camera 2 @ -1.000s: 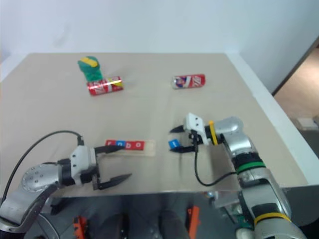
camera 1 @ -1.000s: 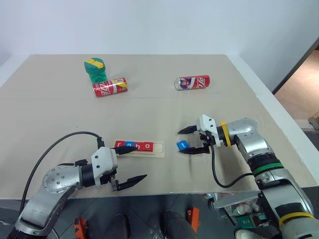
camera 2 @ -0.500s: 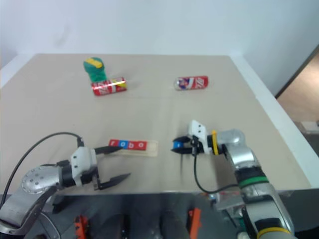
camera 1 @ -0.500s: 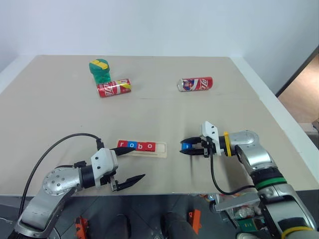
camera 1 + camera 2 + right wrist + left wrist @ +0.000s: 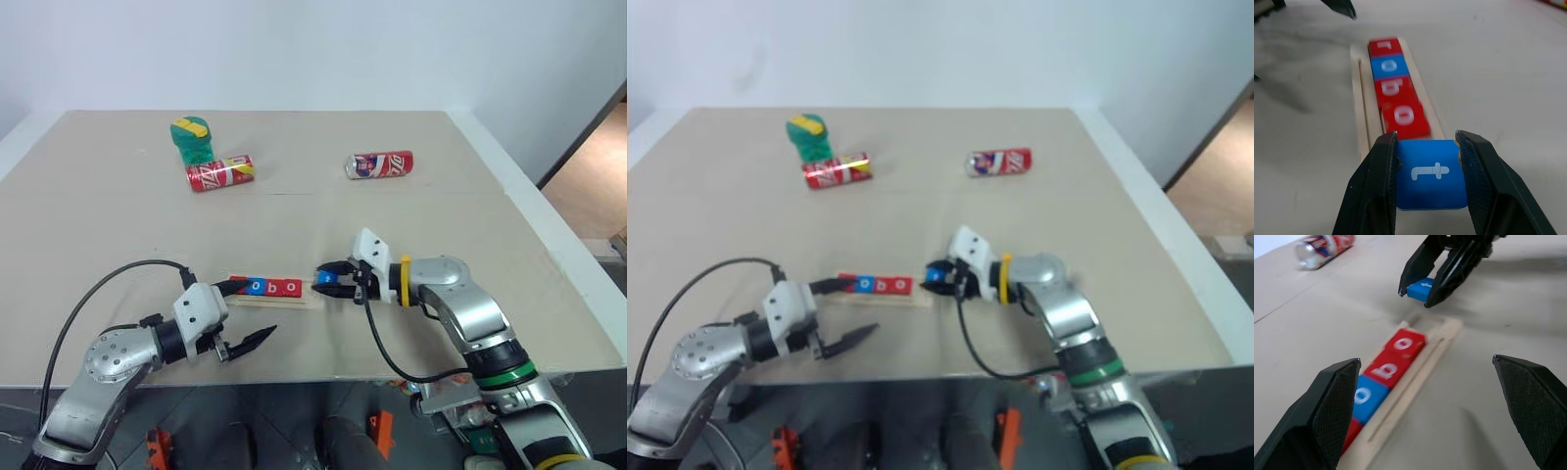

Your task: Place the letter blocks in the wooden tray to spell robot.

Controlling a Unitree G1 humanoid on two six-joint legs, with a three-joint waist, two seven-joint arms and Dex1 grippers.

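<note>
The wooden tray [image 5: 313,293] lies near the table's front edge. In it sit letter blocks in a row: red r [image 5: 1385,46], blue o [image 5: 1389,67], red b [image 5: 1396,89] and red o [image 5: 1405,117]. My right gripper [image 5: 321,279] is shut on the blue t block [image 5: 1431,172]. It holds the block at the tray's bare right end, just behind the last red o. I cannot tell whether the t block touches the tray. My left gripper [image 5: 253,310] stands open at the tray's left end, one finger [image 5: 235,286] beside the r and nothing between its fingers.
Two red soda cans lie on their sides at the back, one [image 5: 219,172] on the left and one [image 5: 378,164] right of centre. A green and yellow object [image 5: 193,138] stands behind the left can. The table's front edge [image 5: 323,367] runs just below the tray.
My right gripper closed on the blue t block and carried it left to the tray's right end. The left gripper has hardly moved.
</note>
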